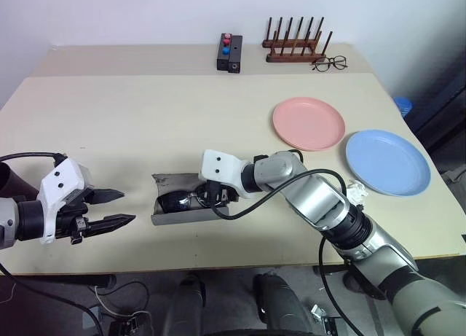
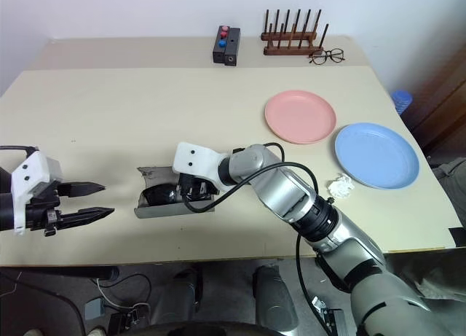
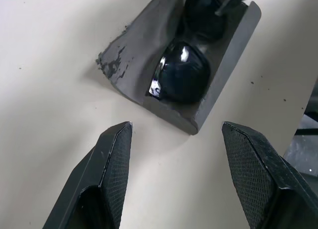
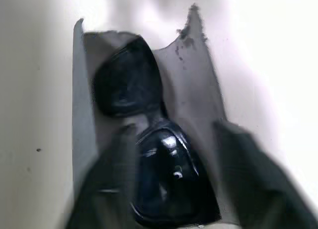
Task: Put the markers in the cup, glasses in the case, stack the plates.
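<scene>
The grey case (image 1: 169,218) lies open near the table's front edge, with the black glasses (image 1: 178,201) lying inside it. My right gripper (image 1: 211,196) reaches down into the case from the right. In the right wrist view its fingers (image 4: 246,184) stand apart on either side of the glasses (image 4: 166,184), open. My left gripper (image 1: 120,208) is open a short way left of the case (image 3: 226,70) and holds nothing. The pink plate (image 1: 309,123) and the blue plate (image 1: 387,162) lie side by side at the right. The markers are out of view, and the cup shows only partly at the left edge.
At the back stand a wooden peg rack (image 1: 295,44), thin wire-rimmed spectacles (image 1: 329,63) and a black box with red and blue buttons (image 1: 229,53). A crumpled white scrap (image 1: 357,190) lies beside the blue plate.
</scene>
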Motion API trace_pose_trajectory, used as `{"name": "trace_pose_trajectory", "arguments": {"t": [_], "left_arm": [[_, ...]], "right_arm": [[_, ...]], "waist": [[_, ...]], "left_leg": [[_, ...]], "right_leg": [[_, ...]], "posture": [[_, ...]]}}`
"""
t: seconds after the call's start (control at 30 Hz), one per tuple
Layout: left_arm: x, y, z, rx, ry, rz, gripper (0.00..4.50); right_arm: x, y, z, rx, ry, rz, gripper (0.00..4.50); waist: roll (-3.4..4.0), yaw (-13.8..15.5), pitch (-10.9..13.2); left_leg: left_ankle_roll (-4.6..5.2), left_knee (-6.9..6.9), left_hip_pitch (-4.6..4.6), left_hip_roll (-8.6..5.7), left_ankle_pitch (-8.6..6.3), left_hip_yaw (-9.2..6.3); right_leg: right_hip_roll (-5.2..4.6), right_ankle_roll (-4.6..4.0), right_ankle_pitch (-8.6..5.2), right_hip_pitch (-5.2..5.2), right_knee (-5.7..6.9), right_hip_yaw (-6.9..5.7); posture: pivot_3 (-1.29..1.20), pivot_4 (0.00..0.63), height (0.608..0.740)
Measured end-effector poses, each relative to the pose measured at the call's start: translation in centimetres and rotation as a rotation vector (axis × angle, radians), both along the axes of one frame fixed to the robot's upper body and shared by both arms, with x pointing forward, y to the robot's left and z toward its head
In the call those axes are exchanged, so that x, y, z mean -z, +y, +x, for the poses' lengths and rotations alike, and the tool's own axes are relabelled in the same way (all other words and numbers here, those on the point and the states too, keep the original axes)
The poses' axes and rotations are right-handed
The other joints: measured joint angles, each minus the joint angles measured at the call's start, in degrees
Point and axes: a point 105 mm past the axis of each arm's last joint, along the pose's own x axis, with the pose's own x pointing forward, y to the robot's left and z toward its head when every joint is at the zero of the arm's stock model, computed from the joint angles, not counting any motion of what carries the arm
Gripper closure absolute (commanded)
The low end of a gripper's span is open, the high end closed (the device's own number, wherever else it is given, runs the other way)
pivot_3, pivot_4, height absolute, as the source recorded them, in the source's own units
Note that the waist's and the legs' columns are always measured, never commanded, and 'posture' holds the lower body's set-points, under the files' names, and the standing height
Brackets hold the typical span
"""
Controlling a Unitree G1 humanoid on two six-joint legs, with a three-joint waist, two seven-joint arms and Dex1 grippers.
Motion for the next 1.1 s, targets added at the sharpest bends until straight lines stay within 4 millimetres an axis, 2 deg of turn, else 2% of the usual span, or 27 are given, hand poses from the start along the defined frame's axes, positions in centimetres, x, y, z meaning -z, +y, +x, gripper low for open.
{"name": "trace_pose_trajectory", "arguments": {"t": [0.2,0.3,0.43,0.63,0.77,0.87,0.97,1.1], "left_arm": [[-0.5,-0.2,0.7,-0.031,-0.048,-0.061,1.56],[-2.0,-0.7,2.0,-0.057,-0.098,-0.163,2.43],[-1.1,-1.4,4.6,-0.090,-0.093,-0.166,4.36],[-0.5,-4.3,10.0,-0.096,-0.144,-0.175,4.44],[0.3,-6.1,12.3,-0.053,-0.141,-0.148,4.44],[1.7,-7.5,12.5,0.027,-0.071,-0.130,4.44],[2.6,-8.6,11.6,0.135,-0.003,-0.128,4.44],[2.7,-8.5,10.0,0.247,0.041,-0.091,4.44]], "right_arm": [[-1.8,-0.5,-0.1,-0.015,0.016,0.085,1.43],[-2.7,-0.8,-0.4,-0.040,0.002,0.119,1.39],[-2.6,-3.0,0.0,-0.012,-0.015,0.139,1.39],[-2.3,-5.7,0.4,0.007,-0.073,0.132,1.39],[-1.7,-7.9,-0.5,-0.005,-0.114,0.145,1.39],[-1.4,-8.8,-1.6,-0.022,-0.132,0.160,1.39],[-1.4,-9.1,-2.0,-0.020,-0.138,0.165,1.39],[-1.6,-9.3,-2.0,0.000,-0.154,0.176,1.39]], "waist": [[0.02,0.2,0.0],[-0.04,0.2,0.0],[0.00,0.4,0.0],[-0.06,0.3,0.0],[-0.06,0.4,0.0],[-0.05,0.0,0.0],[-0.05,0.0,0.0],[-0.05,0.1,0.0]], "left_leg": [[0.00,0.01,0.00,0.00,0.00,0.00],[0.00,0.06,0.01,0.00,0.00,-0.01],[0.01,0.06,0.02,-0.02,0.01,-0.01],[0.01,0.13,0.01,-0.02,0.01,-0.03],[0.02,0.10,0.00,-0.03,0.01,-0.04],[0.02,0.10,0.01,-0.03,0.01,-0.04],[0.02,0.12,0.05,-0.02,0.02,-0.05],[0.02,0.15,0.04,-0.03,0.02,-0.05]], "right_leg": [[0.00,0.00,0.00,0.03,0.00,-0.01],[0.00,0.00,0.00,0.09,0.00,-0.01],[0.01,0.02,0.00,0.12,-0.01,-0.01],[0.05,0.08,0.02,0.17,0.00,0.00],[0.06,0.29,0.04,0.18,0.02,0.00],[0.06,0.30,0.04,0.16,0.05,0.01],[0.07,0.15,-0.04,0.15,0.15,0.01],[0.04,0.13,-0.06,0.17,0.13,0.02]], "posture": [[0.00,0.150,0.738],[0.00,0.150,0.738],[0.00,0.150,0.738],[0.00,0.150,0.738],[0.00,0.150,0.738],[0.00,0.150,0.738],[0.00,0.150,0.738],[0.00,0.150,0.738]]}}
